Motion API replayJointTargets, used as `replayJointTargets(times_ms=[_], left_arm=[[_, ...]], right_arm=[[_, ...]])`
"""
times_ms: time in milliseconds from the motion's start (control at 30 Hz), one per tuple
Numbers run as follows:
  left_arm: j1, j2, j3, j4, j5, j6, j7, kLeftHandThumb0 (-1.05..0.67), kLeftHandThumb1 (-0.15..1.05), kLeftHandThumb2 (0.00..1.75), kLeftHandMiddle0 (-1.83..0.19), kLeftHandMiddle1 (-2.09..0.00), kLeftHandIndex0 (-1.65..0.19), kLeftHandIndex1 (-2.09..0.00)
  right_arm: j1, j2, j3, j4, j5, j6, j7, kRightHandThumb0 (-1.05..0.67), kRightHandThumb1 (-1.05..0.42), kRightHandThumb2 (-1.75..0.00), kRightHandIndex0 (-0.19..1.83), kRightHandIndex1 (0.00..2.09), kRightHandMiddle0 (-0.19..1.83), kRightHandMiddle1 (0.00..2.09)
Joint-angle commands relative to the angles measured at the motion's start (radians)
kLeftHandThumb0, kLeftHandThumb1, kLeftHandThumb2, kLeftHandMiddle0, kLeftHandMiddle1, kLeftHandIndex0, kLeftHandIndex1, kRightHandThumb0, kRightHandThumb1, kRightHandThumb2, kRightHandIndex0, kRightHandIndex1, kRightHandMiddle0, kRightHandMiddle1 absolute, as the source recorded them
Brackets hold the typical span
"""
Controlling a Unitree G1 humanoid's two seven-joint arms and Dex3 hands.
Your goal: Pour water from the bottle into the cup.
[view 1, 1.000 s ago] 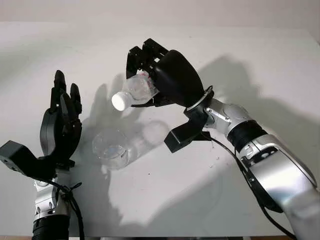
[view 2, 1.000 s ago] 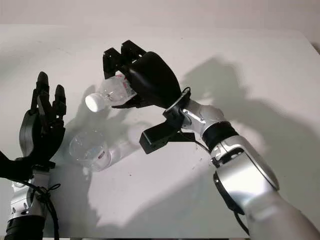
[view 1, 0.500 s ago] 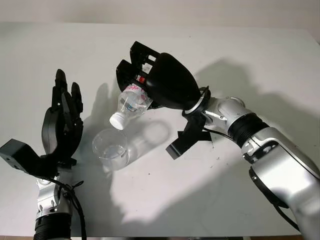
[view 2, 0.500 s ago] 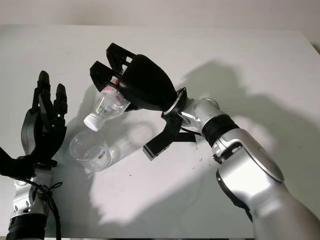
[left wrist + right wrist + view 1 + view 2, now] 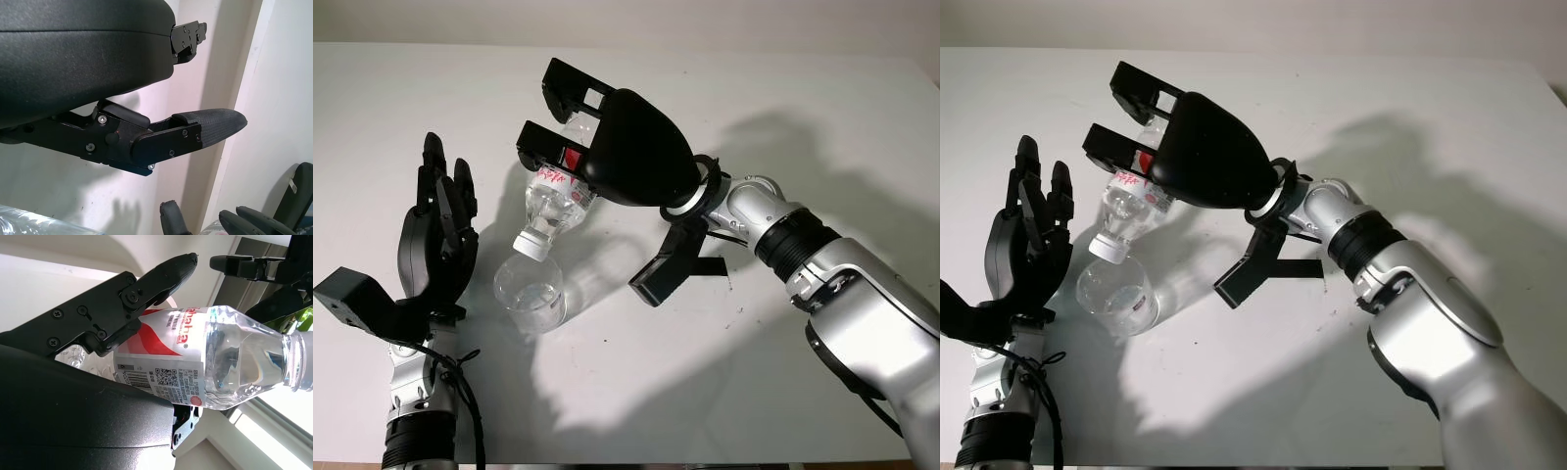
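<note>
Right robot hand (image 5: 607,147) grasping tilted bottle (image 5: 551,201), capped mouth just above cup (image 5: 530,295), left robot hand (image 5: 435,240) released left of cup, white desk (image 5: 705,392)

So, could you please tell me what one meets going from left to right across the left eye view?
Left hand, open and raised beside the cup → cup on the table → right hand, holding the bottle tipped neck-down over the cup.

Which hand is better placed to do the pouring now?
The right hand. It grips the bottle, tipped neck-down with its mouth just above the cup. The left hand is open beside the cup and holds nothing.
</note>
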Motion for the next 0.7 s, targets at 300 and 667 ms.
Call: replayJointTargets(times_ms=[300, 667], left_arm=[[0.028, -0.018, -0.005, 0.011, 0.002, -0.020, -0.005, -0.75, 1.05, 0.65, 0.19, 0.00, 0.19, 0.00], [0.034, -0.025, -0.004, 0.010, 0.001, -0.022, -0.003, -0.75, 1.05, 0.63, 0.19, 0.00, 0.19, 0.00]], right_arm=[[-0.049, -0.012, 0.049, -0.020, -0.035, 0.037, 0.030, -0.51, -0.92, -0.05, 1.14, 2.09, 0.61, 1.29], [-0.045, -0.035, 0.073, -0.046, -0.040, 0.017, 0.068, -0.51, -0.95, -0.06, 1.10, 2.09, 0.61, 1.26]])
